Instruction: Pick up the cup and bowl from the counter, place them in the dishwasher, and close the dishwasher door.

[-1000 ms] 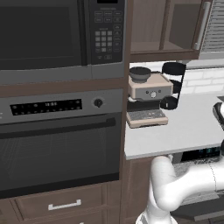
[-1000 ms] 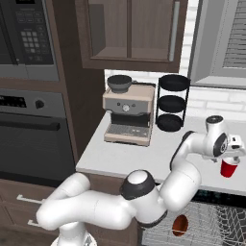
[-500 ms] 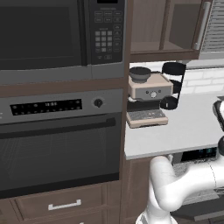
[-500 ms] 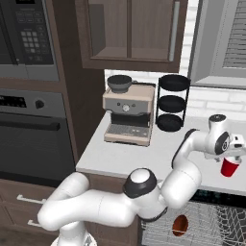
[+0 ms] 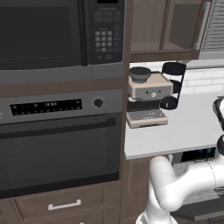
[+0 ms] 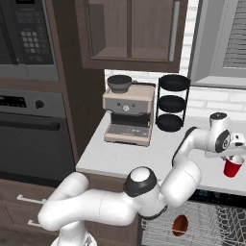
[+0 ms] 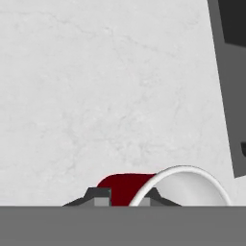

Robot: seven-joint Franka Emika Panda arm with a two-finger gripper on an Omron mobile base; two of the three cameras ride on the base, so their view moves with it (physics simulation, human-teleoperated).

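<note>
Counter [image 6: 144, 158]: claw [image 6: 234, 153] down at red cup [image 6: 233, 167], fingers either side of its body (grip unclear).

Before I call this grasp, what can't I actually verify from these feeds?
- Gripper grip: hand view's bottom edge cuts off the red cup; contact can't be judged.
- Right base view: the hand covers the cup's rim.
- Dishwasher door: below the right base view's bottom edge.
- Brown object in the rack: too small to identify.
- Left base view: the arm cuts across the dishwasher.
</note>
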